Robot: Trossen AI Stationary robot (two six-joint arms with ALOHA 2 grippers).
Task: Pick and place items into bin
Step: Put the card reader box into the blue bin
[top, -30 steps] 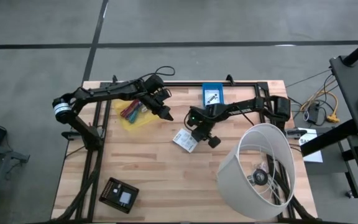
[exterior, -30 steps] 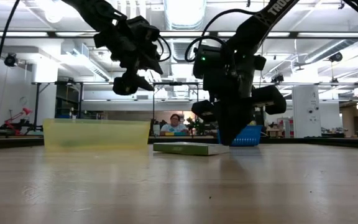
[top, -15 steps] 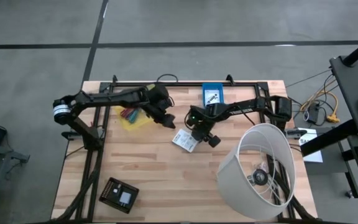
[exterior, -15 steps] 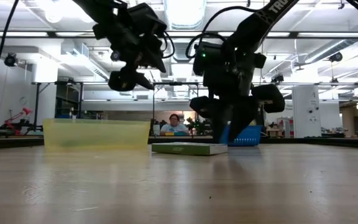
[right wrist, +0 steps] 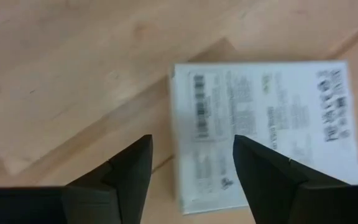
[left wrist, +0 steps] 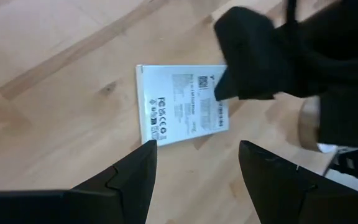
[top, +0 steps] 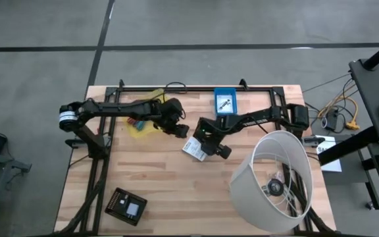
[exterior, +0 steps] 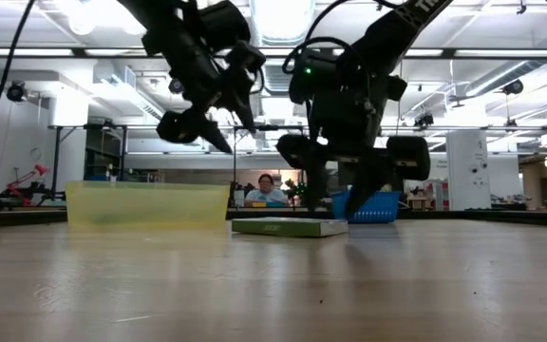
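A white printed packet (top: pixel 192 150) lies flat on the wooden table near its middle; the low view shows this packet (exterior: pixel 290 227) too. My right gripper (top: pixel 209 145) stands open just over the packet's right part (right wrist: pixel 266 130), fingers slanting down. My left gripper (top: pixel 181 130) hangs open higher up, a little to the packet's far left, and looks down on the packet (left wrist: pixel 182 102). Nothing lies between the fingers of the left gripper (left wrist: pixel 194 158). The yellow see-through bin (top: pixel 145 126) at the far left holds several colourful items.
A blue bin (top: pixel 226 101) stands at the far edge. A big white lampshade (top: pixel 275 181) lies at the near right. A flat black square device (top: pixel 126 205) sits at the near left. Bare wood lies between these and the packet.
My right gripper has opened over the packet and rolled a little; the packet has stayed flat on the table. My left gripper has swung from over the yellow bin a little toward the table's near side, nearing the packet, and has rolled, staying open.
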